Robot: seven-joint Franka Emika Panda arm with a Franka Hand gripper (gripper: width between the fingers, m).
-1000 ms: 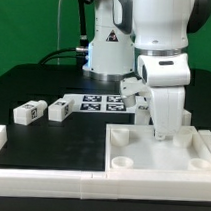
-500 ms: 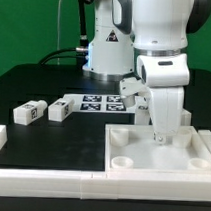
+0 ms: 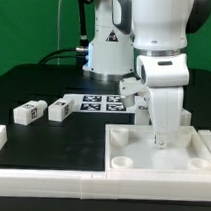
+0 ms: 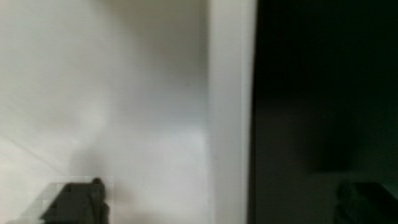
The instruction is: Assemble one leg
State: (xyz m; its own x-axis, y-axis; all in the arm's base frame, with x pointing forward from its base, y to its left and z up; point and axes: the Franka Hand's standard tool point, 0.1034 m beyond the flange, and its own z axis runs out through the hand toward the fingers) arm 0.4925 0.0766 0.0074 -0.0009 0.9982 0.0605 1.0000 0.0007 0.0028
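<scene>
Black fingers (image 4: 75,203) stand apart over the white panel (image 3: 131,160).

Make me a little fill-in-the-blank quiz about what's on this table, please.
A loose leg lies beside a second leg on the ___ table.
Both lie to the exterior view's ___ of the white panel.
The backdrop behind the robot is ___.
Missing words: black, left, green.

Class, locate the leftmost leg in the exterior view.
The leg lies on the table at the exterior view's left, beside another leg, left of the marker board.
</scene>
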